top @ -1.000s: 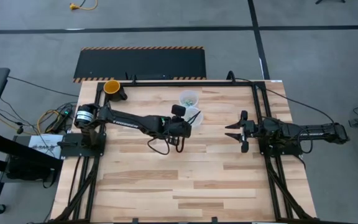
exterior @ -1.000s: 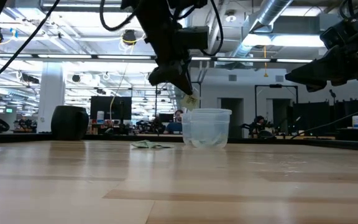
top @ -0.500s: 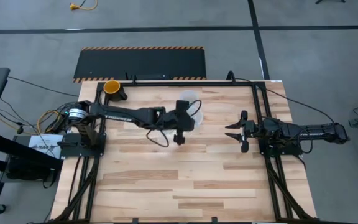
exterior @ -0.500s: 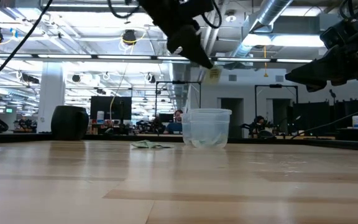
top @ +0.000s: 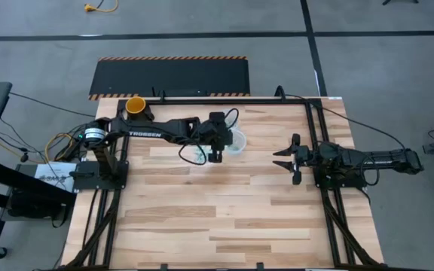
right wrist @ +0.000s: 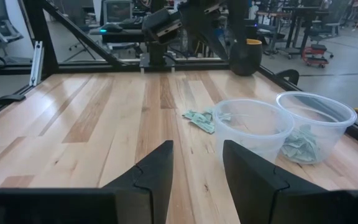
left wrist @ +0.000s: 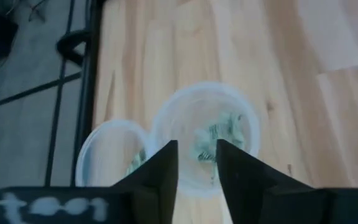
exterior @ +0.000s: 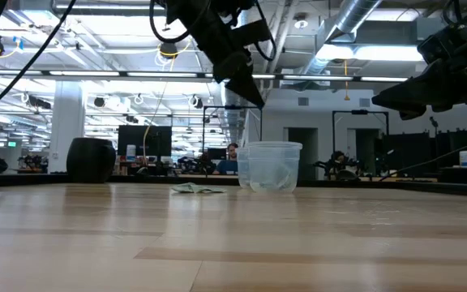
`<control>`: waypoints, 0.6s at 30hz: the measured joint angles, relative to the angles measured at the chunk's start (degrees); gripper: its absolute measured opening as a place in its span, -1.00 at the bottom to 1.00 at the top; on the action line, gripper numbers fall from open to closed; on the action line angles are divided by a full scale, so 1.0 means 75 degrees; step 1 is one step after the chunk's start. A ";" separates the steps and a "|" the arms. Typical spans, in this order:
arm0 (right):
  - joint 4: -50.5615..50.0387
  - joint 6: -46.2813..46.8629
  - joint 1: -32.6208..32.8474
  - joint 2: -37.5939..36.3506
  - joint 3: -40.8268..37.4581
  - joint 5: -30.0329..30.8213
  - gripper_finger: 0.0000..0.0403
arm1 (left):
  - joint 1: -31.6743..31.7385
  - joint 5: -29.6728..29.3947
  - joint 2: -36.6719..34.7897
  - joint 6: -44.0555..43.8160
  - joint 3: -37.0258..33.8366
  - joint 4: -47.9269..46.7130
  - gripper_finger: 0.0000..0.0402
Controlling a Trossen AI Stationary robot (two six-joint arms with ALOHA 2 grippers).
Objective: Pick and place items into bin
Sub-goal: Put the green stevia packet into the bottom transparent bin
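Observation:
Two clear plastic cups stand side by side at the table's far middle: the near cup [top: 236, 141] and the far cup [right wrist: 316, 121]. My left gripper [left wrist: 197, 165] hangs open and empty above the near cup [left wrist: 207, 134], which has green-and-white packets [left wrist: 219, 138] inside. It also shows in the low view [exterior: 254, 97]. The far cup holds a heap of packets [right wrist: 300, 146]. A few more packets [right wrist: 199, 118] lie flat on the table left of the cups, low in the low view [exterior: 191, 189]. My right gripper [top: 283, 159] waits open, raised at the table's right.
A dark pot with an orange rim [top: 136, 105] stands at the far left corner. Black frame rails [top: 202, 98] run along the table's far and side edges. Bare wood [top: 224, 218] lies between the cups and the near edge.
My left gripper has risen with a packet hanging from its fingertips and gone toward the far edge, over the cups. The packet still hung there half a second ago. Now no packet shows at the fingertips.

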 joint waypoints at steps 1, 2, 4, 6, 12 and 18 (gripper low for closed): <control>0.0000 -0.0002 -0.0002 -0.0003 -0.0001 0.0000 -0.33 | -0.0008 -0.0170 -0.0003 -0.0113 0.0000 -0.0129 -0.45; -0.0001 0.0001 -0.0001 -0.0003 -0.0001 0.0000 -0.33 | -0.0034 -0.0316 -0.0037 -0.0224 0.0000 -0.0404 -0.41; -0.0003 -0.0002 -0.0002 0.0000 -0.0001 0.0000 -0.34 | -0.0082 -0.0488 -0.0094 -0.0542 0.0000 -0.1020 -0.35; 0.0000 0.0001 -0.0002 -0.0003 -0.0001 0.0000 -0.34 | -0.0134 -0.0337 -0.0145 -0.0986 0.0000 -0.1648 -0.32; 0.0002 0.0001 0.0001 -0.0003 -0.0001 0.0000 -0.33 | -0.0361 0.0339 -0.0149 -0.2126 -0.0847 -0.2045 -0.35; -0.0003 -0.0001 -0.0001 -0.0002 0.0001 0.0000 -0.34 | -0.0615 0.0055 -0.0146 -0.2828 -0.2284 -0.0909 -0.41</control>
